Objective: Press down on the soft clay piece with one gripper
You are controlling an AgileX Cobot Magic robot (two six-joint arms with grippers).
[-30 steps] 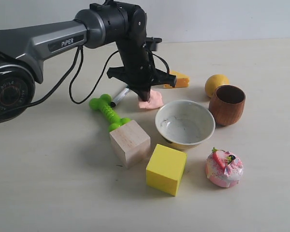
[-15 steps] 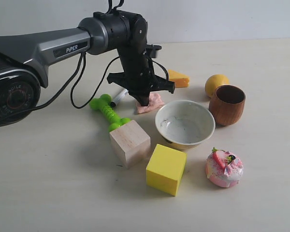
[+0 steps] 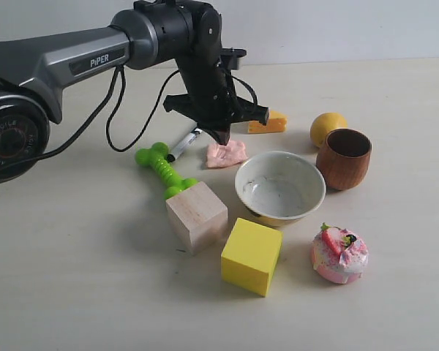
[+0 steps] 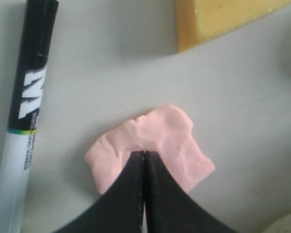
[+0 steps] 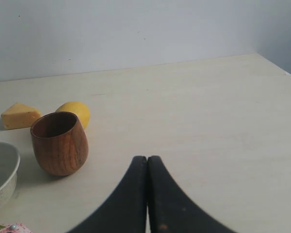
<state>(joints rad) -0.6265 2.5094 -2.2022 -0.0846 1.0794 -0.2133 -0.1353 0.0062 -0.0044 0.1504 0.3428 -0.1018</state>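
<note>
The soft clay piece (image 3: 227, 153) lies flat on the table between the marker and the bowl, pale salmon-pink and dented. My left gripper (image 3: 222, 137) hangs just above its far edge, jaws shut with nothing between them, tips clear of the clay. From the left wrist the shut tips (image 4: 144, 154) point at the flattened clay (image 4: 174, 141), which shows a pressed groove. The right gripper (image 5: 147, 159) is shut and empty over bare table, out of the exterior view.
A black-and-white marker (image 3: 181, 145) and a green dumbbell toy (image 3: 162, 168) lie left of the clay. A cheese wedge (image 3: 268, 122) sits behind it, a white bowl (image 3: 279, 187) in front right. Further off: wooden cup (image 3: 343, 158), lemon (image 3: 326, 126), wood block (image 3: 196, 215), yellow cube (image 3: 252, 255), cupcake (image 3: 339, 253).
The left gripper pressed down onto the clay, then lifted off it. The clay now lies uncovered, flatter, with a dent.
</note>
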